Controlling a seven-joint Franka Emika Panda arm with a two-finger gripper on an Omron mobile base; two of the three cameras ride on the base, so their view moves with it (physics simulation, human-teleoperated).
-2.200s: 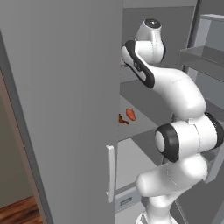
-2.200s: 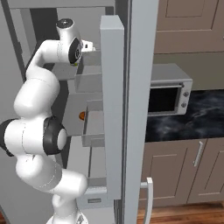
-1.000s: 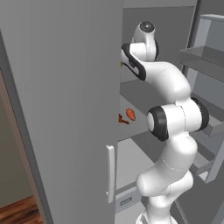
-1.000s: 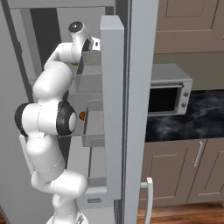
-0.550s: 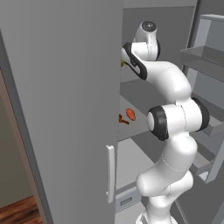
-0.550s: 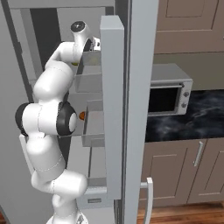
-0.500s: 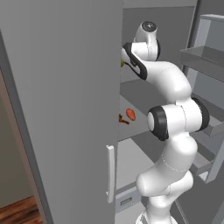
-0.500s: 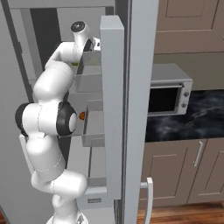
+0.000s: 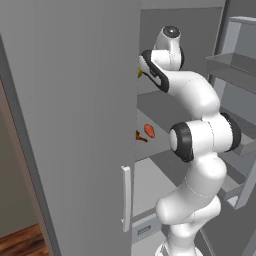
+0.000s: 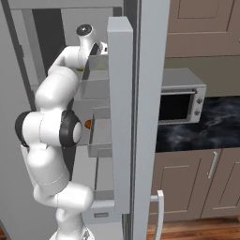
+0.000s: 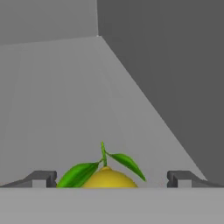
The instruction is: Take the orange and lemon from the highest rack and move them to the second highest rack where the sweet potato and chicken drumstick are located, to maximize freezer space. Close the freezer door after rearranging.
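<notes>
Claw spread wide around the yellow fruit on the top shelf.
The gripper has its jaws apart, one either side of a leafy yellow fruit, not touching it; lemon or orange, cannot tell. It sits on the top shelf. Sweet potato and drumstick lie one shelf lower.

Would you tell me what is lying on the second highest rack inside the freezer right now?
On the second highest rack lie the sweet potato and, beside it, the chicken drumstick, partly cut off by the freezer door. The door hides the rest of that rack.
</notes>
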